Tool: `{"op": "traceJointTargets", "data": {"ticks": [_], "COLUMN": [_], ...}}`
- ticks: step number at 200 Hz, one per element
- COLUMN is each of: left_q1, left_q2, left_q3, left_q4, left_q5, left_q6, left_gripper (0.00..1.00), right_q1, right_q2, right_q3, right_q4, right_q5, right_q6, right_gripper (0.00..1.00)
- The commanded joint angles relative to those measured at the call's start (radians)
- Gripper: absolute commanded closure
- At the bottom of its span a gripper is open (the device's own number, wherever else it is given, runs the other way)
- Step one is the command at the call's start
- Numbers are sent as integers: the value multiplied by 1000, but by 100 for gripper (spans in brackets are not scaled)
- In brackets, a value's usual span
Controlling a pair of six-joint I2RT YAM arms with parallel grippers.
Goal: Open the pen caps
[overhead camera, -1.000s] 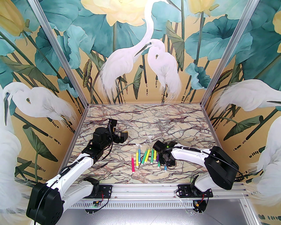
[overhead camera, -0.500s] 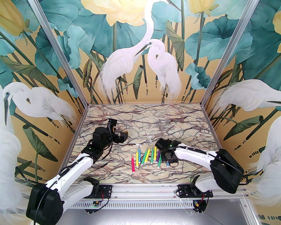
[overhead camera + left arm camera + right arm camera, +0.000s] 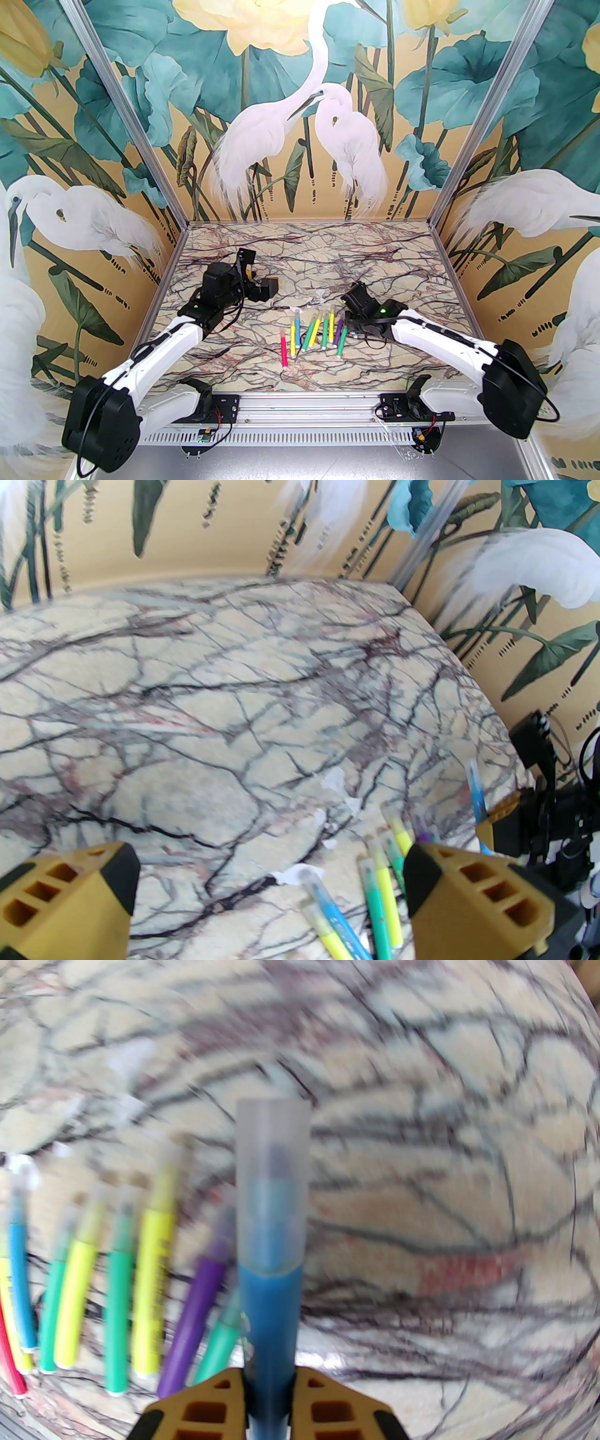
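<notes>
1. The right jaws are closed on the blue pen (image 3: pixel 271 1316), low on its barrel. Its cap (image 3: pixel 272 1180) is on, clear of the grip, and points away from the wrist. The pen is lifted off the bench (image 3: pixel 304 253), just right of the row of pens (image 3: pixel 318 333).
2. The left jaws stand wide open and hold nothing. They are over the bench left of the row, facing the held pen.
3. The step in hand looks like bringing the cap and the left jaws together. To do it well, line the left jaws up with the pen's axis and close on the cap alone, not across its seam with the barrel. Then pull straight along the pen.
4. The barrel is smooth and round and is gripped far from the cap. A sideways tug would likely tilt or twist it, so the right grip must stay firm.
5. The row lies close below and to the left of the held pen, with the purple pen (image 3: pixel 197 1307) among the nearest. Those pens seem capped, though the view is blurred. The handover is best kept above them.
6. Whitish bits (image 3: pixel 335 777) lie on the bench beyond the pen tips. They may be loose caps, but I cannot tell. A low approach could sweep them.
</notes>
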Motion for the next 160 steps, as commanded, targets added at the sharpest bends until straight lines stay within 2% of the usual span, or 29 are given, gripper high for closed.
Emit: {"op": "traceJointTargets", "data": {"ticks": [1, 49, 106, 160], "left_q1": [-11, -25, -43, -111], "left_q2": [37, 101, 167, 242], "left_q3": [61, 113, 138, 185], "left_q4": [-41, -13, 91, 120], "left_q5": [95, 246, 416, 480], "left_q6": [-36, -108, -214, -228], "left_gripper": [2, 4, 8, 14], "right_q1": [-3, -1, 1, 4], "right_q2": [-41, -101, -153, -144], "right_q3": [-6, -39, -66, -64], "right_q4": [114, 267, 367, 440], "right_q5": [6, -102, -192, -246], "right_q6": [-116, -241, -336, -362], "right_gripper": [87, 87, 87, 86]}}
